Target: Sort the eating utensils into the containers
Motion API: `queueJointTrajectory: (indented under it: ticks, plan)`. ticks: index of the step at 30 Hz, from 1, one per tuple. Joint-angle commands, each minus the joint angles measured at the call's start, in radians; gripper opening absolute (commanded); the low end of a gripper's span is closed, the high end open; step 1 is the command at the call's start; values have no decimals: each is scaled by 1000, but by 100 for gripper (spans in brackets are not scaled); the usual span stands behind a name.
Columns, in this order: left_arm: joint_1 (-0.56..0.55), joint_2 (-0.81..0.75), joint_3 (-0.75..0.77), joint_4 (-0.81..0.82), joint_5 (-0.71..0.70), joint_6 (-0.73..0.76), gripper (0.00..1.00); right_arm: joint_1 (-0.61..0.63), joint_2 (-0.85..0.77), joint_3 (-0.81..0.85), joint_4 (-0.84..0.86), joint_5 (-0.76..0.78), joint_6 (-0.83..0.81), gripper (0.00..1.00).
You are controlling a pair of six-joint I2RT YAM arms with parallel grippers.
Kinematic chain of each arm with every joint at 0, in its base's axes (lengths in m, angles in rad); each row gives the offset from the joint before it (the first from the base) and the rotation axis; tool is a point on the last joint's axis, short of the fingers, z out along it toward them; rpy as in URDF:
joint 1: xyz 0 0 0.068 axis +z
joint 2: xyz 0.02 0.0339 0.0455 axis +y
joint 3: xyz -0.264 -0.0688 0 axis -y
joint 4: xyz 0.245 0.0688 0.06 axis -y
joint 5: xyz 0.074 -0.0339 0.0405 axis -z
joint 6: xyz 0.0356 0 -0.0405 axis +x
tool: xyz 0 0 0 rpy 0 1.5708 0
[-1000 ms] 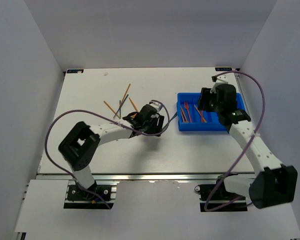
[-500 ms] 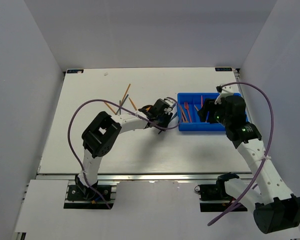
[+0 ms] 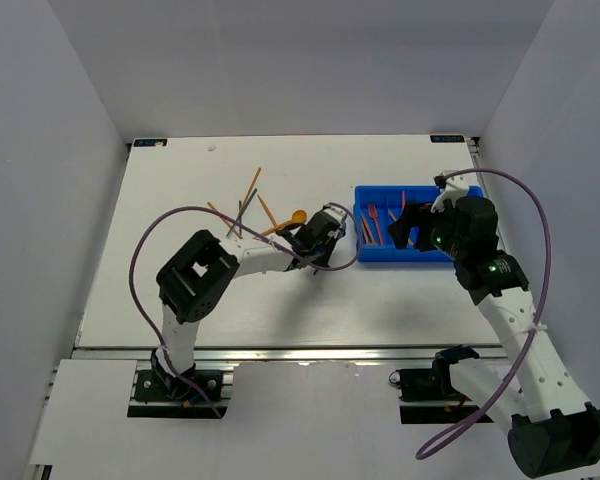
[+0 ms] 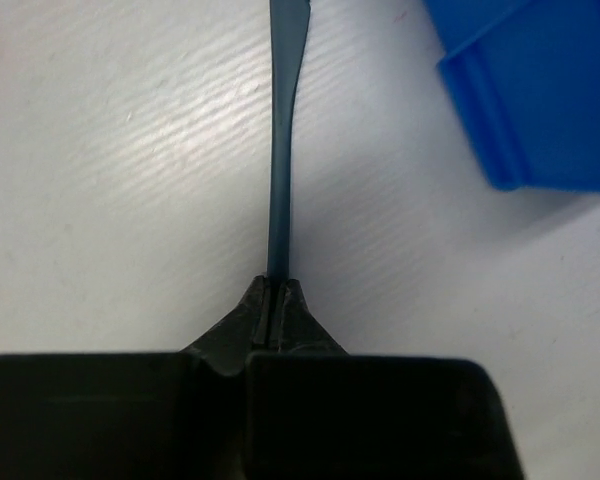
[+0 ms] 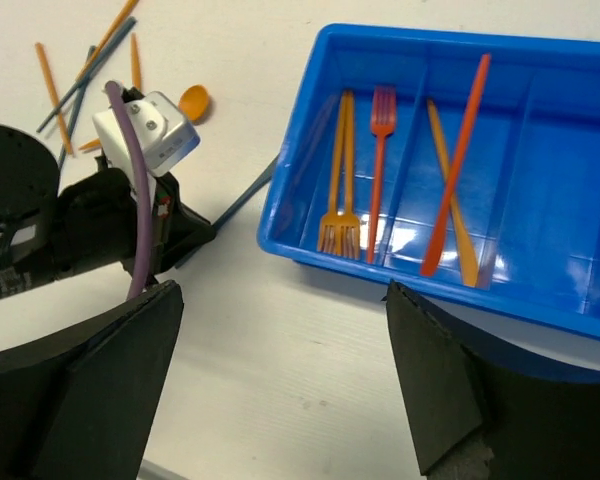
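A dark blue utensil is pinched partway along its length by the left gripper beside the blue tray; the right gripper is held spread, empty.

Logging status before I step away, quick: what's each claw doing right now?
Left claw: closed on the dark blue utensil.
Right claw: open, holding nothing.

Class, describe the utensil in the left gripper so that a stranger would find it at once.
Find the bright blue rectangular plastic tray. Just outside its left wall is a thin dark blue plastic utensil, pinched partway along in the shut left gripper. No other utensil is gripped.
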Motion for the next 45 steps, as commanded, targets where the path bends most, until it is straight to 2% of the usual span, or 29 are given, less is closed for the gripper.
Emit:
queueJointTrajectory:
  ticks: [1, 4, 6, 10, 12, 14, 18, 21, 22, 24, 25, 28, 29, 34, 39, 45]
  plan:
    - [-8, -31, -153, -136, -81, -93, 0, 2, 9, -34, 61, -122, 37, 89]
    - [-8, -165, -262, -86, -109, -173, 0, 7, 29, -98, 176, -243, 82, 89]
    - [-8, -287, -322, -44, -105, -211, 0, 40, 48, -130, 222, -247, 152, 89]
    - [-22, -476, -454, 80, -63, -294, 0, 204, 102, -201, 375, -146, 276, 89]
    - [-26, -559, -508, 106, -52, -319, 0, 244, 142, -233, 473, -141, 397, 89]
    - [-26, -604, -542, 135, -33, -331, 0, 301, 202, -268, 582, -91, 504, 87]
    - [-28, -668, -568, 160, -17, -345, 0, 357, 315, -267, 653, -5, 617, 82]
    - [-28, -650, -537, 103, -25, -320, 0, 387, 345, -258, 618, 136, 661, 82]
    - [-29, -615, -524, 88, -22, -305, 13, 395, 348, -253, 600, 169, 663, 82]
    - [-31, -563, -449, -8, -31, -261, 27, 413, 346, -212, 499, 259, 649, 82]
    - [-34, -512, -424, -42, -48, -245, 37, 416, 332, -197, 460, 287, 642, 83]
    - [-37, -455, -341, -139, -92, -211, 56, 416, 264, -175, 345, 373, 596, 84]
    - [-37, -447, -327, -153, -101, -205, 58, 418, 242, -172, 321, 385, 580, 84]
    - [-35, -385, -247, -231, -137, -196, 60, 416, 161, -129, 154, 436, 493, 85]
    - [-37, -274, -187, -266, -103, -170, 52, 418, 108, -120, 71, 430, 427, 85]
    - [-15, -185, -117, -308, -75, -149, 48, 418, 70, -121, 35, 401, 390, 85]
